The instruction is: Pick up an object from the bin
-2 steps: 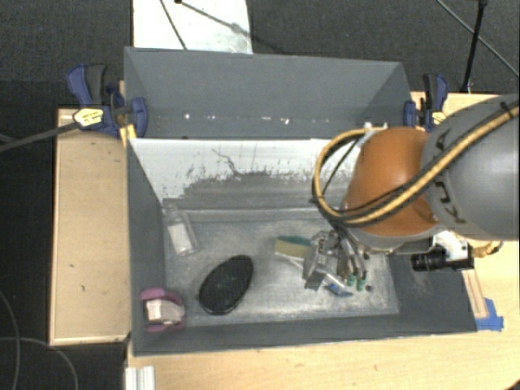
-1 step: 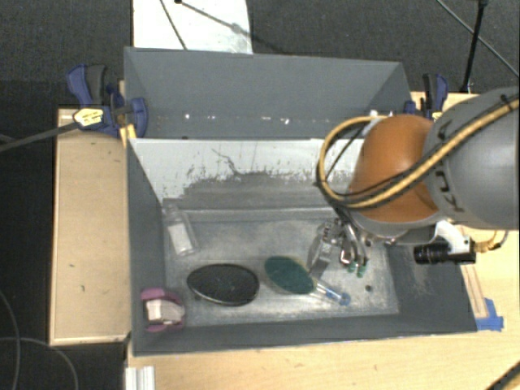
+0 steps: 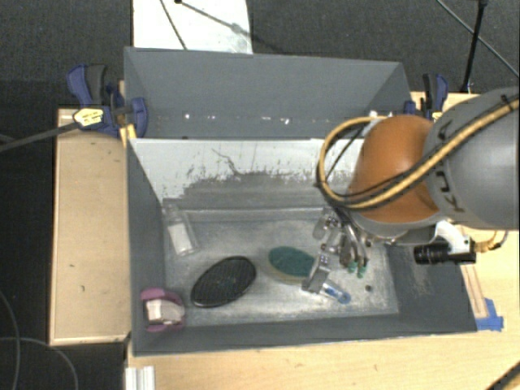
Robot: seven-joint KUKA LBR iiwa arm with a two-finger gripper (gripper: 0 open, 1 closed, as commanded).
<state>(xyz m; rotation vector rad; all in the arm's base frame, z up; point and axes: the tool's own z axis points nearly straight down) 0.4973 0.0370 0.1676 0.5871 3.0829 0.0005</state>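
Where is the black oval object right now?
In the camera view the black oval object lies left of centre near the lower wall of the bin, between the pink roll and the teal disc.

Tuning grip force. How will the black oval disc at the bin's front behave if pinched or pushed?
The black oval disc lies flat and looks thin, so it would probably slide rather than roll or tip. Its surface looks meshed, so it is likely not slippery. Its low profile on the bin floor may leave little edge to pinch.
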